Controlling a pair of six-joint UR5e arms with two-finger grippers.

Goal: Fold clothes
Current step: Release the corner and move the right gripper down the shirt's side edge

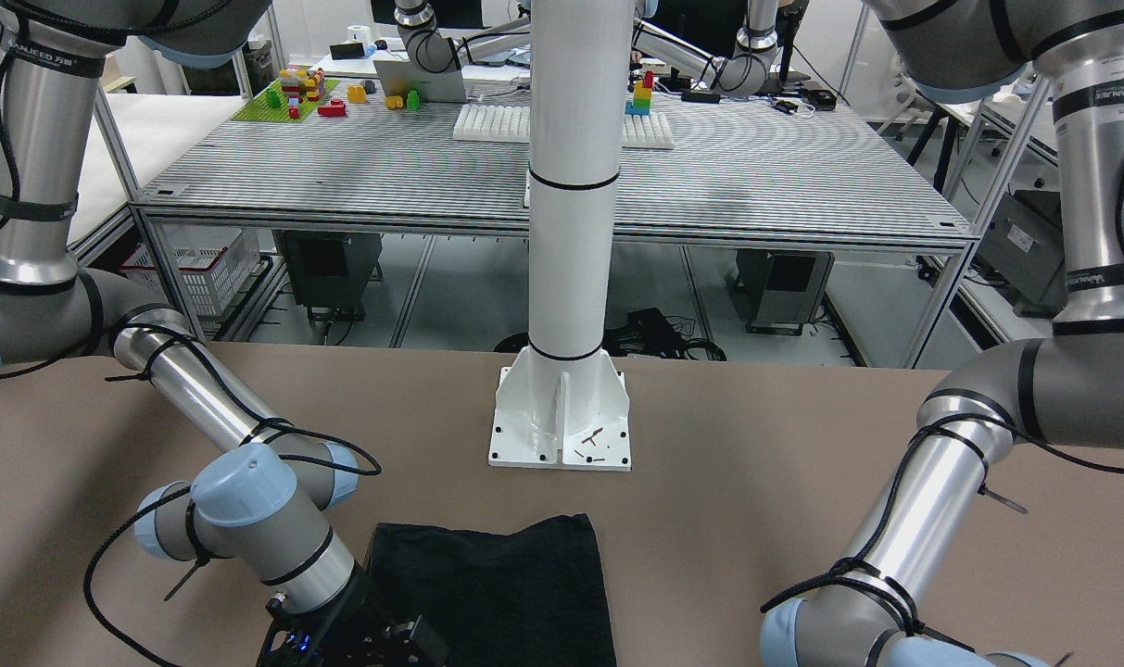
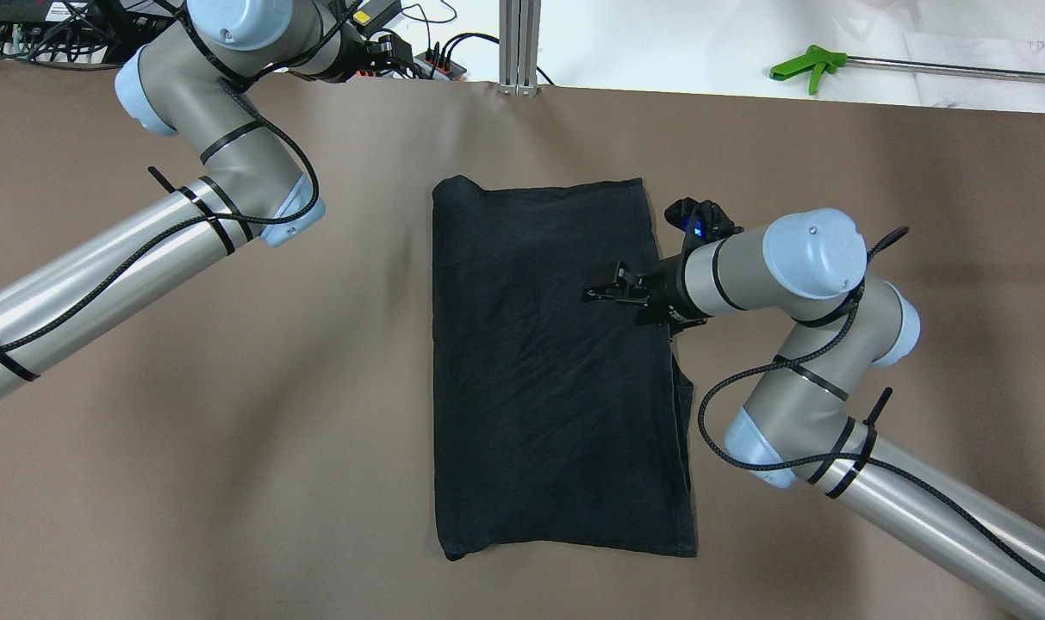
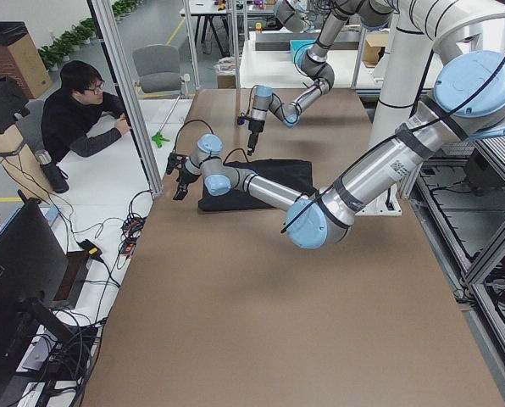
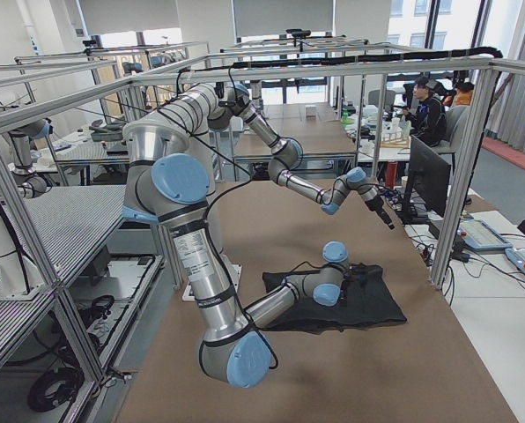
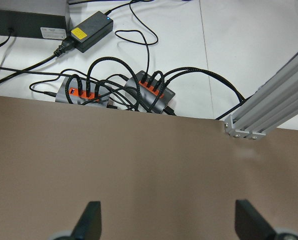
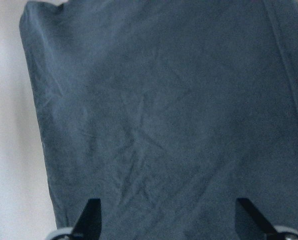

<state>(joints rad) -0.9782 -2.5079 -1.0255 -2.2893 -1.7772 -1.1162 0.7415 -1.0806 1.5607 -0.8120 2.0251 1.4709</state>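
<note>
The clothes are one black garment [image 2: 556,370] that lies flat as a rectangle in the middle of the brown table [image 2: 229,430]. It also shows in the front view [image 1: 497,593] and fills the right wrist view [image 6: 159,110]. My right gripper [image 2: 604,288] is open and empty, low over the garment's right part near its far end; its fingertips [image 6: 91,215] stand wide apart over the cloth. My left gripper [image 5: 166,225] is open and empty over bare table at the far edge, well away from the garment; it also shows in the overhead view [image 2: 388,53].
Power strips with cables [image 5: 144,90] and an aluminium post [image 2: 519,43] lie just beyond the table's far edge. A green-handled tool [image 2: 806,62] lies at the far right. The white pillar base [image 1: 562,417] stands at the robot's side. An operator [image 3: 79,119] sits past the far edge.
</note>
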